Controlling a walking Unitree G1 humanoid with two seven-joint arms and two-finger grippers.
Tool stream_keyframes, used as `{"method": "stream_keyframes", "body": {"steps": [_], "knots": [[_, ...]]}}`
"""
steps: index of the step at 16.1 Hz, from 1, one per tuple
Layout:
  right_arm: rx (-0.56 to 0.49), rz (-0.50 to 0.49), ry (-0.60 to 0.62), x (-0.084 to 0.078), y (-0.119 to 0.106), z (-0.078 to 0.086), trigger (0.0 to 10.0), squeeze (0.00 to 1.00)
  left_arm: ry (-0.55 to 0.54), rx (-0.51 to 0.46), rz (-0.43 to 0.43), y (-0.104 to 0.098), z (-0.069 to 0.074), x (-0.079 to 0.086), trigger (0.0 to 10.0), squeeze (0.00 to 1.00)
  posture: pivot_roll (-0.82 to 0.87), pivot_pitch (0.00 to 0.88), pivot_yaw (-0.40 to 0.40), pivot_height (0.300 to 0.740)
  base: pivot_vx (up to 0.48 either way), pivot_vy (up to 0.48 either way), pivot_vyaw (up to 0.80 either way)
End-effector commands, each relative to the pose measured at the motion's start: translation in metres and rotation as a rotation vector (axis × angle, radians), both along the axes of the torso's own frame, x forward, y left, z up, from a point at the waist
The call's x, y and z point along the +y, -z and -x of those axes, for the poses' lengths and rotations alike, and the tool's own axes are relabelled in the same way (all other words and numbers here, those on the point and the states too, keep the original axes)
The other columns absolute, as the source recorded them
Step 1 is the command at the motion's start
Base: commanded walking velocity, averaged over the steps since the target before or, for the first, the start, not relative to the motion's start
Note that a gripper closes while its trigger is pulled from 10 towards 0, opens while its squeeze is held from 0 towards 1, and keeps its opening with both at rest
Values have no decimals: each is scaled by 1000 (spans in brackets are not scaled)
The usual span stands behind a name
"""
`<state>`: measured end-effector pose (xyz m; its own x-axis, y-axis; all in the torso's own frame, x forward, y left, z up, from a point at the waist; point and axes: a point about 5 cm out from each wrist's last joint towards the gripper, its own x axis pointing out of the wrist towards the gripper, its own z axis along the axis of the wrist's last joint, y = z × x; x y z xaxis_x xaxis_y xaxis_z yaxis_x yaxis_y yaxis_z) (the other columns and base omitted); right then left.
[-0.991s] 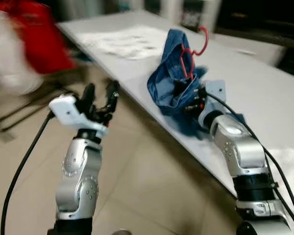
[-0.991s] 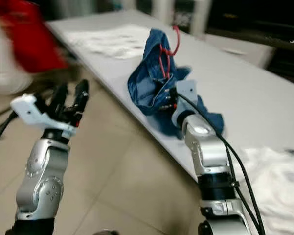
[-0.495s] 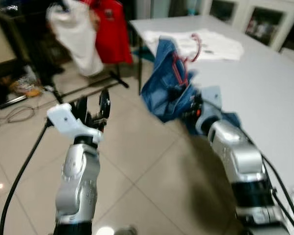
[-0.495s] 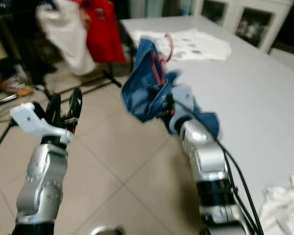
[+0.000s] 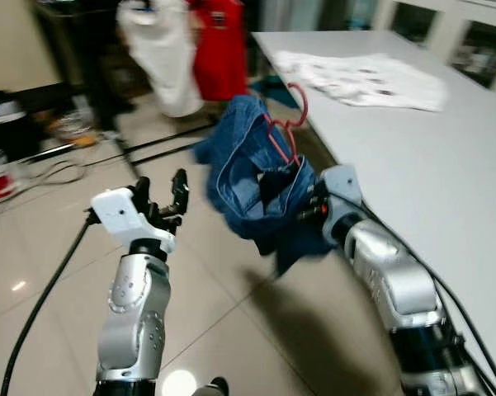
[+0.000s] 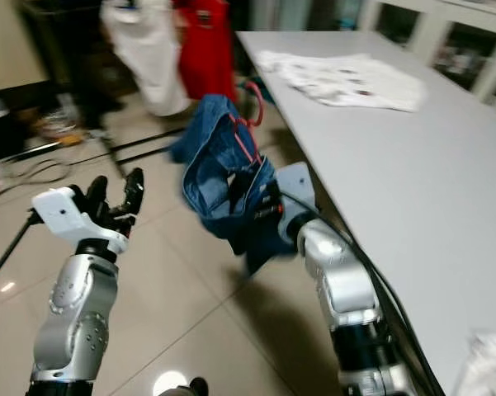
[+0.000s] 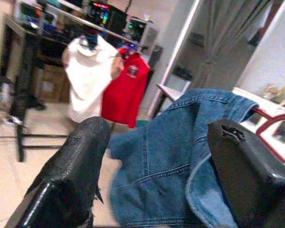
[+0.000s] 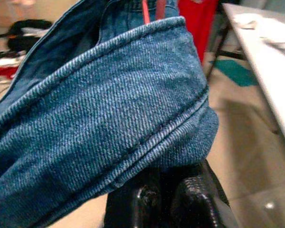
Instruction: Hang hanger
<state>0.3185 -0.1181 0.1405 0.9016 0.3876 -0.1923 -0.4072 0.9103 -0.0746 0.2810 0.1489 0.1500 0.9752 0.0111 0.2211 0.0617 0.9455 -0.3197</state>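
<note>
Left gripper (image 5: 161, 196): jaws apart, empty, denim garment (image 5: 249, 177) just ahead. Right gripper (image 8: 173, 192): jaws clamped on denim folds, red hanger (image 5: 282, 132) rising above. Risk: grip holds cloth only; the hanger could slip free.

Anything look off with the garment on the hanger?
Yes. The denim garment is on the red hanger, but held up by its cloth, not by the hook. The right hand is shut on a fold of the denim. The left hand is open, holding nothing.
</note>
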Motion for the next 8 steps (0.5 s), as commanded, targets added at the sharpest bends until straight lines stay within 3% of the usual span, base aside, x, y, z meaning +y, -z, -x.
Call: {"method": "stream_keyframes", "body": {"steps": [1, 5, 8], "knots": [[-22, 9, -19, 5, 3, 3, 10000, 0, 25, 31, -28, 11, 2, -3, 10000, 0, 46, 61, -17, 740, 0, 0, 0], [57, 11, -119, 10, 62, 27, 10000, 0, 115, 114, -194, 53, 8, -6, 10000, 0, 48, 63, -18, 740, 0, 0, 0], [104, 61, -84, -2, 93, 40, 10000, 0, 113, 198, -250, 81, 12, -2, 10000, 0, 48, 63, -15, 740, 0, 0, 0]]}}
